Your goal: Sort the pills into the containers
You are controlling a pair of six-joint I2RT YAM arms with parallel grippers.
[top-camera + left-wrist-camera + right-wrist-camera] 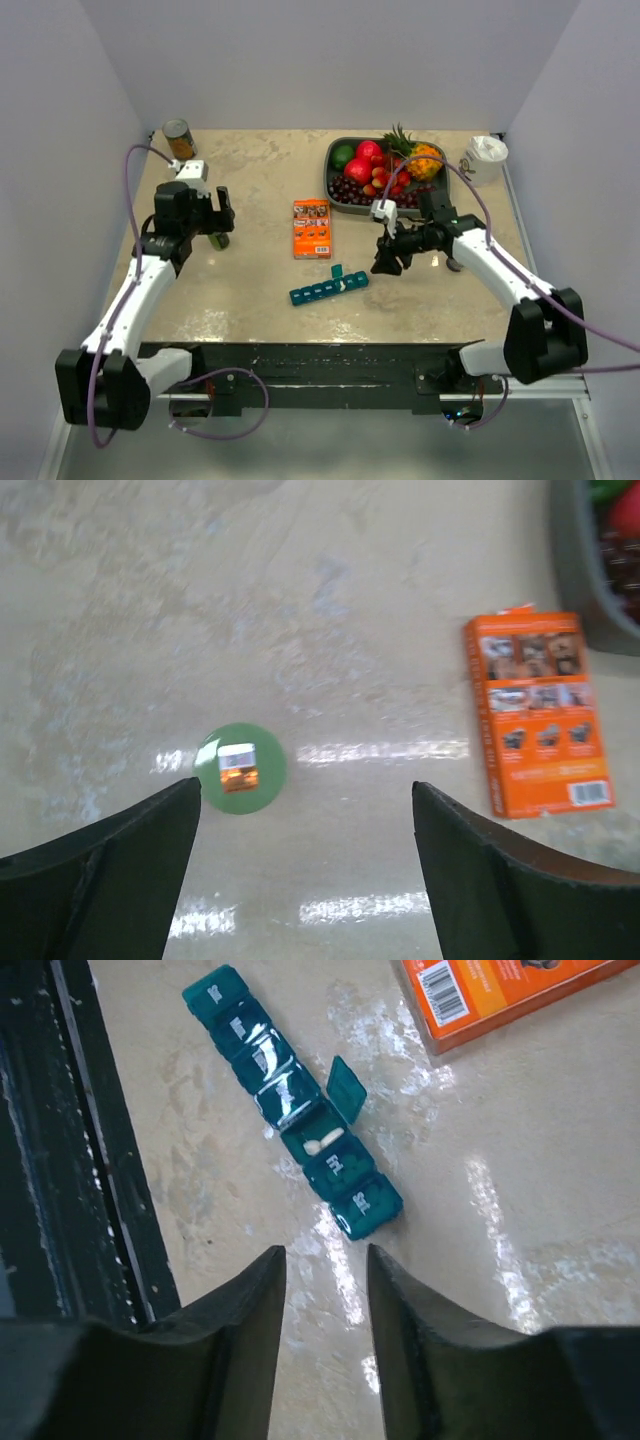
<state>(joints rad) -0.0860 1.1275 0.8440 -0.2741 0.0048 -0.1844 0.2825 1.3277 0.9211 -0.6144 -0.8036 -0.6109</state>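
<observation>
The teal-blue pill organiser lies near the table's front middle. In the right wrist view the organiser has one lid standing open, with a white pill in that compartment. The other lids look shut. My right gripper hovers just right of the strip's end, and in its own view the right gripper is slightly open with nothing between the fingers. My left gripper is wide open and empty above the table at the left. A small green bottle stands just ahead of its left finger.
An orange box lies mid-table and also shows in the left wrist view. A grey tray of fruit is at the back right. A can stands at the back left, a white container at the far right.
</observation>
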